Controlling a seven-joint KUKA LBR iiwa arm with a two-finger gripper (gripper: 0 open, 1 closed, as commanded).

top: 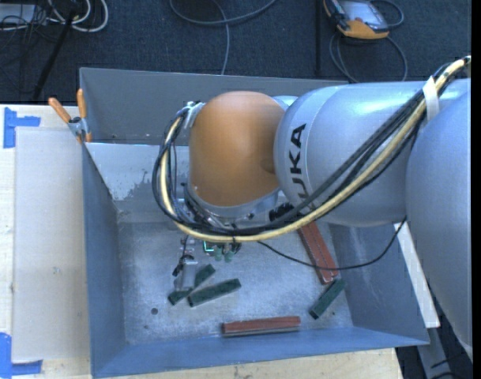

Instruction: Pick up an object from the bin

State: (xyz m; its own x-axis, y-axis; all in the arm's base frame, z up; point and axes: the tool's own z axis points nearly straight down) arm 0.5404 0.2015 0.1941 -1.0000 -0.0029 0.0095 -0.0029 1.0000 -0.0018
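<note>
My gripper [189,265] reaches down below the orange wrist cover to the bin floor, left of centre. Right under and just in front of it lie two dark green flat blocks: a short one [186,285] touching the gripper's tip, and a longer one [214,290] slanting off to the right. The arm hides much of the gripper's body.
A reddish-brown flat bar [260,325] lies along the front of the bin floor. A second brown bar [317,252] leans at the right, partly under the arm, with another dark green block [327,298] below it. The arm covers the bin's back and right.
</note>
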